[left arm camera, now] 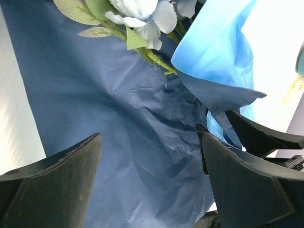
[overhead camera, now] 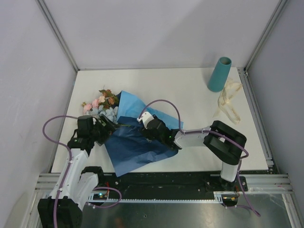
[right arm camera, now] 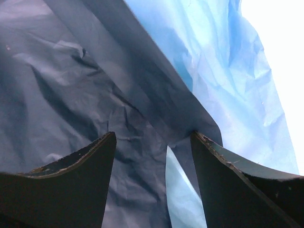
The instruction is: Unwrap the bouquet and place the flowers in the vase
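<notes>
Left end effector [left arm camera: 148,135]: wide open, empty, above dark blue wrapping [left arm camera: 118,118] beside flowers [left arm camera: 137,14]. Right end effector [right arm camera: 153,135]: jaws apart, gripping nothing, over the wrapping's fold. Vase [overhead camera: 219,74] upright, well apart.

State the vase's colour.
The vase is plain teal-green; it shows best in the top external view.

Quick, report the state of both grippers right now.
Left gripper: open, holding nothing, over the paper.
Right gripper: open, holding nothing, over the paper too.
</notes>
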